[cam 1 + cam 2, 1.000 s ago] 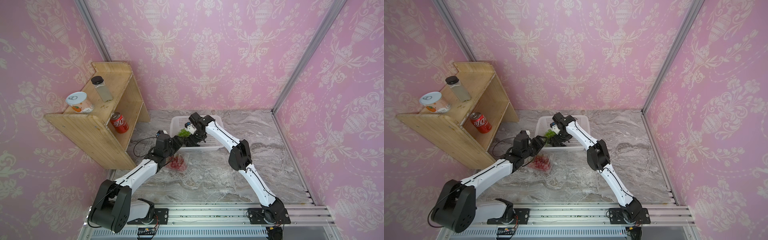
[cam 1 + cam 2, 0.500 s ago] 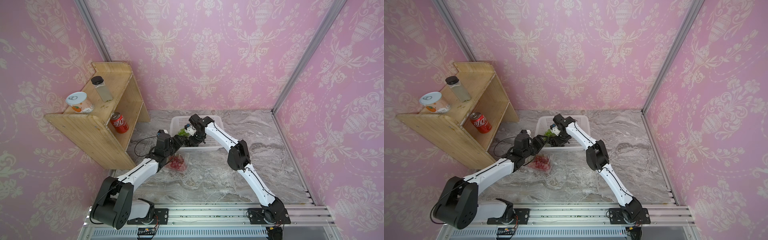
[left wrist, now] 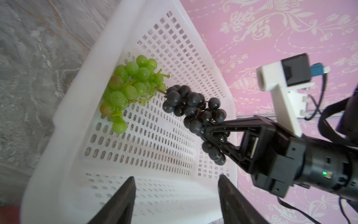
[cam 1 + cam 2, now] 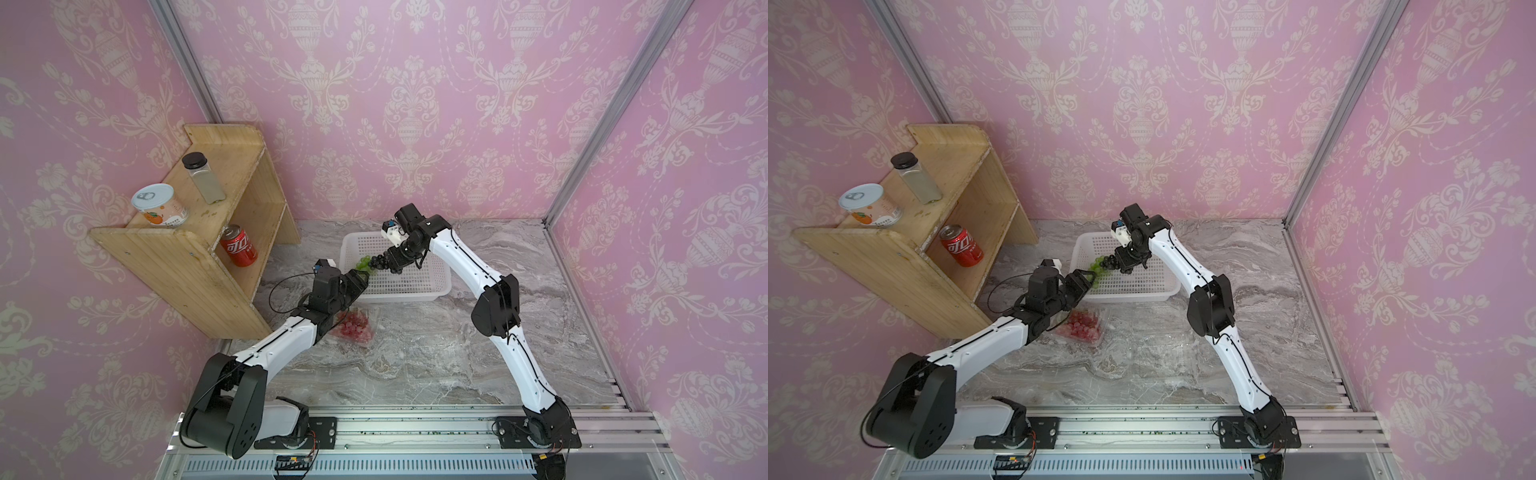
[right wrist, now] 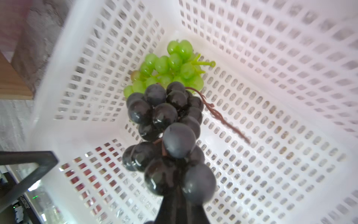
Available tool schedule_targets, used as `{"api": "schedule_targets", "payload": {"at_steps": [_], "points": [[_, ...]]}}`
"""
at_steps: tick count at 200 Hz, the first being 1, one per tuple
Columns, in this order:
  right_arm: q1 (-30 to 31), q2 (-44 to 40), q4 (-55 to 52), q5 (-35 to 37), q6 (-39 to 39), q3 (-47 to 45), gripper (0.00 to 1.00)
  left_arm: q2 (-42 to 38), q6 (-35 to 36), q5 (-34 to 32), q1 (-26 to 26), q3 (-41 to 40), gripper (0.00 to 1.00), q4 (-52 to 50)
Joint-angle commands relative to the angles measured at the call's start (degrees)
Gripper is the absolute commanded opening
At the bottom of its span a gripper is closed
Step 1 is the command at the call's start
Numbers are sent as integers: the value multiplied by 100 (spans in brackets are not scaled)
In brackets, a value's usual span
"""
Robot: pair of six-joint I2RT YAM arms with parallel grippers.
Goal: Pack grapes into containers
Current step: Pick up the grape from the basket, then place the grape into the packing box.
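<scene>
Dark purple grape bunch pinched between closed fingers of right gripper inside white perforated basket, green grape bunch just beyond fingertips, left gripper spread empty; liable to slip given berry-only hold.

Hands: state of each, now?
Left hand: open, holding nothing.
Right hand: closed on the dark grape bunch.
</scene>
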Motion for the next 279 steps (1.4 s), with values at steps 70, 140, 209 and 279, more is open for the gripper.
{"api": "schedule_targets", "payload": {"at_steps": [70, 140, 209, 279], "points": [[239, -3816, 517, 250, 348, -3748, 0, -477, 164, 47, 37, 373, 68, -112], [1194, -6989, 897, 471, 1640, -7964, 0, -992, 406, -27, 7, 619, 69, -682], [1286, -7130, 1375, 182, 1856, -9171, 0, -1163, 506, -151, -115, 639, 69, -900], [1292, -6290, 1894, -17, 1677, -9194, 6, -1274, 480, -233, -125, 529, 69, -935]]}}
